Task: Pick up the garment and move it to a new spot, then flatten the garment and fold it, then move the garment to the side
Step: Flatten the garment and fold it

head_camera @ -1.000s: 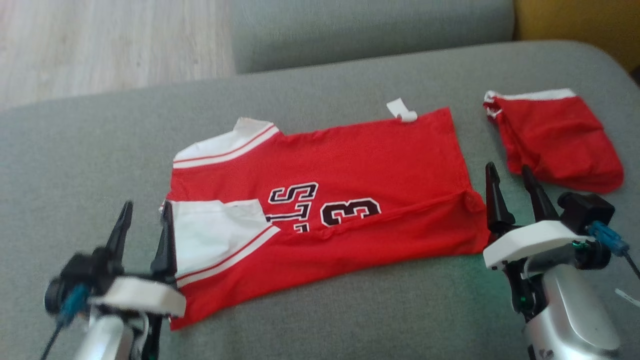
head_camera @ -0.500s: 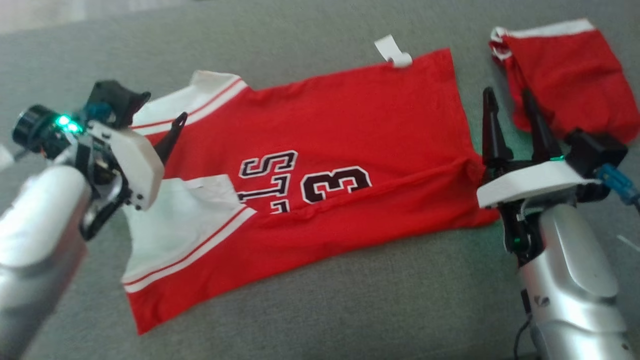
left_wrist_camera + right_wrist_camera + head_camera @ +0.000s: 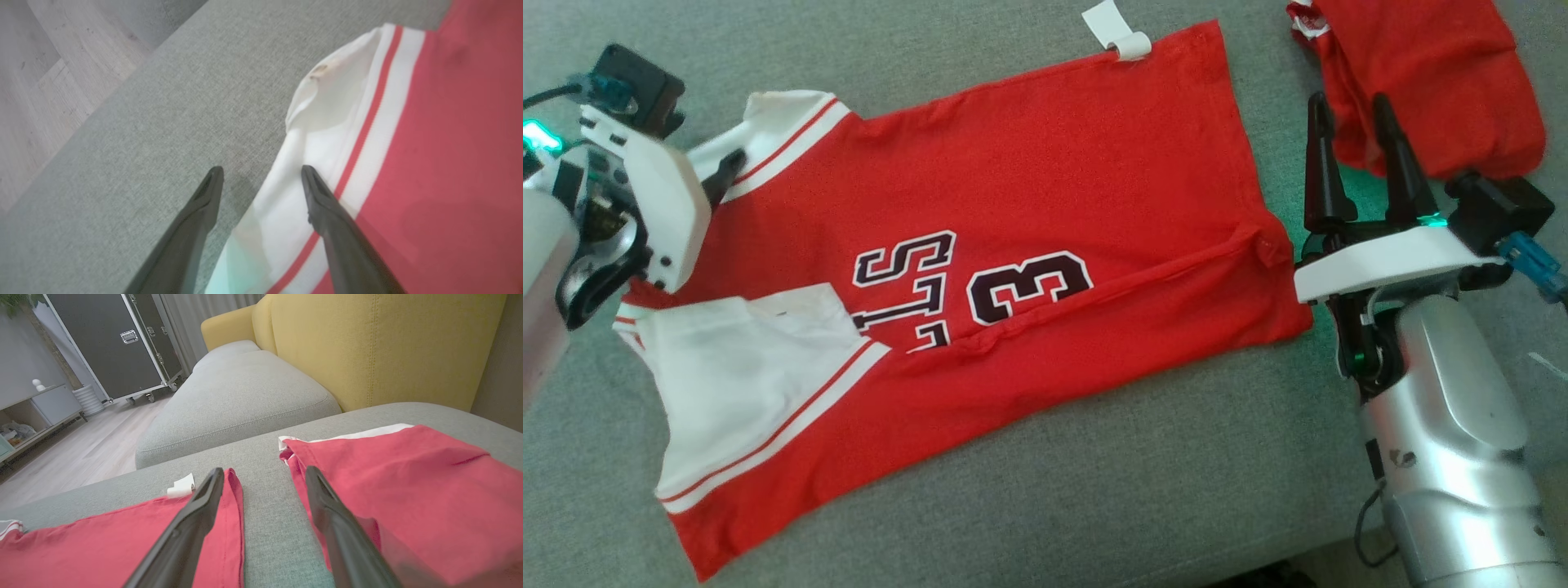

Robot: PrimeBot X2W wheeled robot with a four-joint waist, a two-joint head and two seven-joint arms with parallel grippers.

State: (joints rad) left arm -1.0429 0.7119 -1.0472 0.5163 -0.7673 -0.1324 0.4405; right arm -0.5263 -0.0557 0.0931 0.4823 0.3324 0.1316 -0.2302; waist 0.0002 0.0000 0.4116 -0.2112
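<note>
I see the red jersey with white sleeves (image 3: 1045, 204) spread mid-seat on the grey fabric sofa cushion (image 3: 1094, 490), its near long edge folded over. Flattening looks done and folding begun; the side move is left. Left gripper (image 3: 261, 169) has its jaws apart, straddling the far sleeve edge. Right gripper (image 3: 1349, 106) is apart and empty, beside the hem.

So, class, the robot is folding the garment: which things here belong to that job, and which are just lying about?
Belong to the job: red jersey, left gripper (open), right gripper (open), grey cushion beneath.
Lying about: second red garment, yellow sofa back, black case.
</note>
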